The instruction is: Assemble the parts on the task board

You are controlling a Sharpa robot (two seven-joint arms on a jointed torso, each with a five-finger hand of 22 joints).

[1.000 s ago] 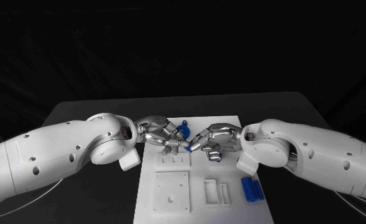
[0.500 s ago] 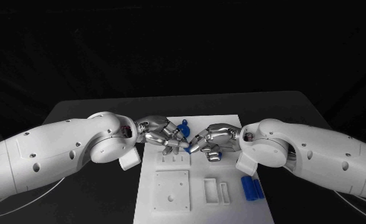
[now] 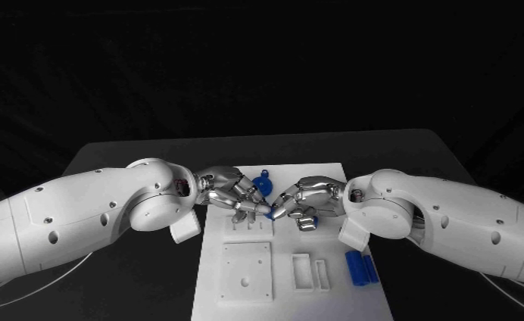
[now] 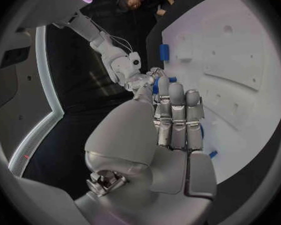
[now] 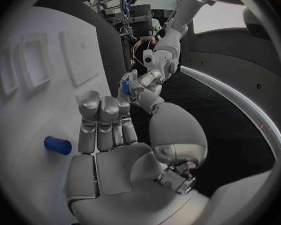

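- Now the fingertips of both hands meet over the task board (image 3: 328,291); a small blue part (image 3: 269,214) is pinched between them, though which hand truly holds it I cannot tell.
- Left hand (image 3: 232,194) and right hand (image 3: 303,201) should keep the pinch steady, moving slowly.
- Two blue parts (image 3: 360,268) lie spare nearer the robot.

Black table (image 3: 131,156), matte top, dark grey under the light. Behind it plain black backdrop (image 3: 262,41), no detail visible. Wrist views show a curved white light strip (image 5: 234,97).
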